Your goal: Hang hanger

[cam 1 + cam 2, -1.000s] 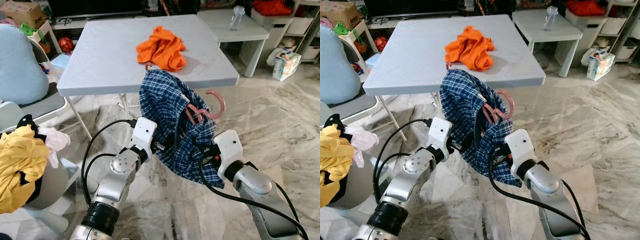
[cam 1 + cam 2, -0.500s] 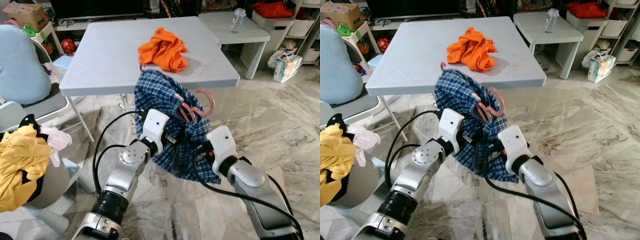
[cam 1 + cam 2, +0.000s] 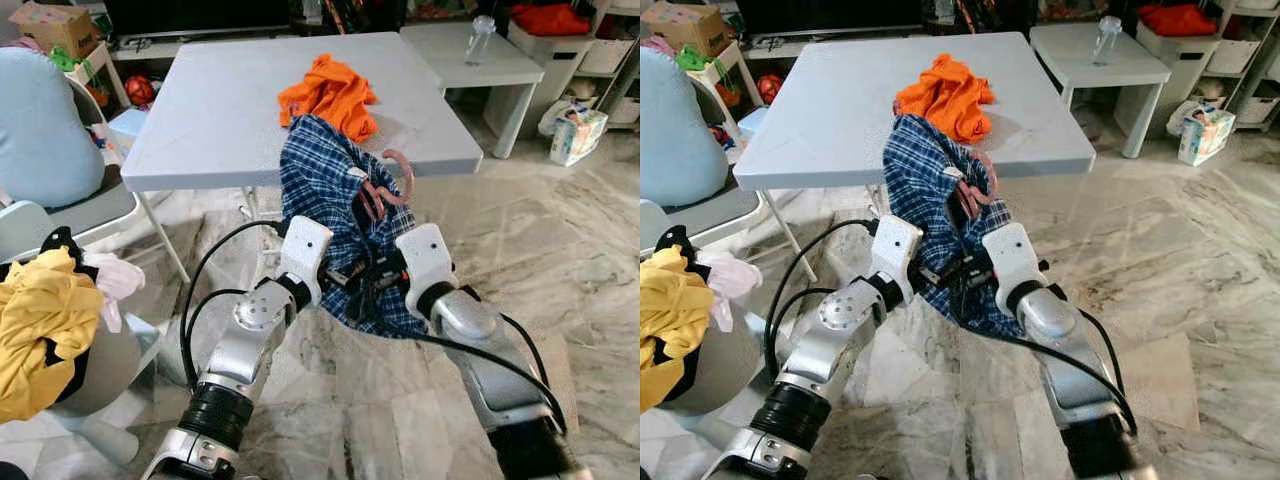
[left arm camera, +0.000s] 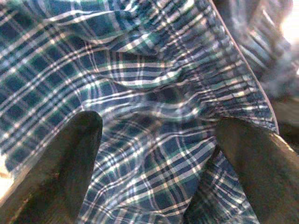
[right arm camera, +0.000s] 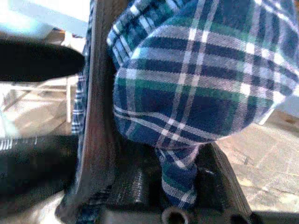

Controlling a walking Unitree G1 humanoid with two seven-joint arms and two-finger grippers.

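Observation:
A blue plaid shirt [image 3: 335, 205] hangs on a pink hanger whose hook [image 3: 393, 180] sticks out to the right, just in front of the grey table's near edge [image 3: 300, 165]. My right gripper [image 3: 380, 272] is shut on a fold of the shirt [image 5: 187, 93] low down, with the hanger's bar [image 5: 100, 116] beside it. My left gripper [image 3: 345, 276] is close to the right one; in the left wrist view its fingers [image 4: 60, 163] stand open against the plaid cloth [image 4: 154, 107]. An orange garment [image 3: 330, 92] lies on the table behind the shirt.
A chair with a pale blue cushion [image 3: 40, 130] stands at the left, and a heap of yellow clothes [image 3: 40, 330] sits below it. A white side table [image 3: 470, 62] with a clear bottle [image 3: 478, 35] is at the back right. Marble floor [image 3: 570, 250] lies to the right.
Both grippers have carried the shirt and hanger up and forward toward the table, so its top now overlaps the table edge. The grippers have drawn closer together.

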